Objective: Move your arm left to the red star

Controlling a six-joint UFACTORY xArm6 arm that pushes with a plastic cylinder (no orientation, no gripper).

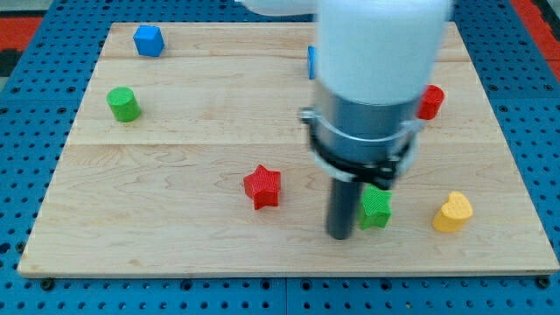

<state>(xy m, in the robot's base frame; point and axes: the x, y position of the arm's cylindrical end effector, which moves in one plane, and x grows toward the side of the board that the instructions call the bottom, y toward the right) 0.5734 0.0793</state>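
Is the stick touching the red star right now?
No, my tip is apart from the red star, with bare board between them; it stands right beside the green star instead.

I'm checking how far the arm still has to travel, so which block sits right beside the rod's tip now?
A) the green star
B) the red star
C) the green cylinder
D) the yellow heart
A: my tip stands just at the view's left of the green star, while the red star lies farther toward the view's left.
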